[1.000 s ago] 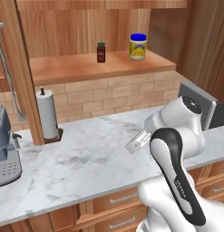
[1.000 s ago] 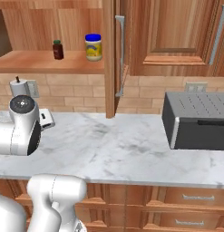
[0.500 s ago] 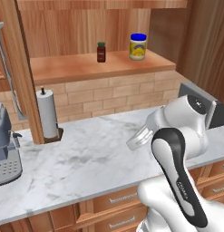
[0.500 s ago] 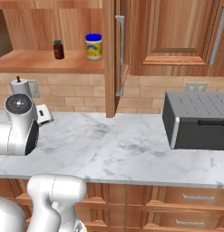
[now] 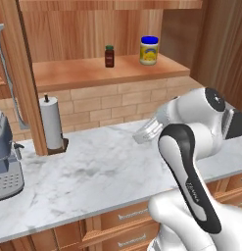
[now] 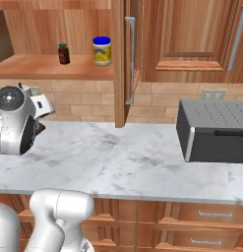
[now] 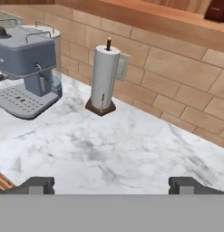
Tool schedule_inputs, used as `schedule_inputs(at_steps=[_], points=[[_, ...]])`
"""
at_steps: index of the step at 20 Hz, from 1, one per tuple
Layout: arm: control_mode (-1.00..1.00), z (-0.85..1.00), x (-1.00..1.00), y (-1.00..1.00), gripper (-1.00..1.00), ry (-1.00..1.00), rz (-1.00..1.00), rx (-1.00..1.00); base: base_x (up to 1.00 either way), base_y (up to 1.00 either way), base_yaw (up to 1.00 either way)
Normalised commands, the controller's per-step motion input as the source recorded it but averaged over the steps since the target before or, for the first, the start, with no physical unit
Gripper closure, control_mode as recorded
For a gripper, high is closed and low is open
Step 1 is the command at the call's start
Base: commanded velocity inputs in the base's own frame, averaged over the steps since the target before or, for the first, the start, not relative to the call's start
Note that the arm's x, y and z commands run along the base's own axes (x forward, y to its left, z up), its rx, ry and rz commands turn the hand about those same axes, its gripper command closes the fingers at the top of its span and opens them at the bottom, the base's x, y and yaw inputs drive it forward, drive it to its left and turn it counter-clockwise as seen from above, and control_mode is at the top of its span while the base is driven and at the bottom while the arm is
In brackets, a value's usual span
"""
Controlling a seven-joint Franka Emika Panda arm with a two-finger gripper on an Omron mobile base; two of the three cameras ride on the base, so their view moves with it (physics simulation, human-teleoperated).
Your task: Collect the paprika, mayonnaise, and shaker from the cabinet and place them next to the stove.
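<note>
The gripper (image 7: 111,186) hung with its jaws spread wide and grasping nothing above the marble counter (image 5: 93,171), while at twelve o'clock on the open cabinet (image 5: 93,73) shelf the paprika (image 5: 109,56) stood apart from the mayonnaise (image 5: 149,50) at its three o'clock.

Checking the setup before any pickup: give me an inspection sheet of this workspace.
Surface: marble counter, nothing spilled.
Job's things: paprika and mayonnaise upright, apart, on the cabinet shelf; shaker and stove not seen.
Clutter: paper-towel roll, coffee machine, toaster oven.
Hand: hand open, holding nothing, above the counter.
Cables: nothing seen.
Surroundings: brick backsplash, wall outlet, cabinet door open, drawers below.
</note>
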Motion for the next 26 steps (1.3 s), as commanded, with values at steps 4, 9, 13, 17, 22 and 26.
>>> schedule_inputs(at_steps=[4, 9, 13, 17, 22, 26], points=[[-1.00, 0.42, 0.44, 0.23, -1.00, -0.04, -0.15, 0.00, 0.00, 0.00, 0.00], [-1.00, 0.51, 0.27, 0.12, -1.00, -0.07, -0.06, 0.00, 0.00, 0.00, 0.00], [-1.00, 0.46, 0.08, 0.00, -1.00, -0.05, -0.01, 0.00, 0.00, 0.00, 0.00], [-1.00, 0.29, 0.00, 0.00, -1.00, -0.03, 0.00, 0.01, 0.00, 0.00, 0.00], [-1.00, 0.00, -0.08, 0.00, -1.00, -0.02, 0.00, 0.01, 0.00, 0.00, 0.00], [-1.00, 0.02, 0.00, 0.17, -1.00, 0.00, 0.00, 0.02, 0.00, 0.00, 0.00]])
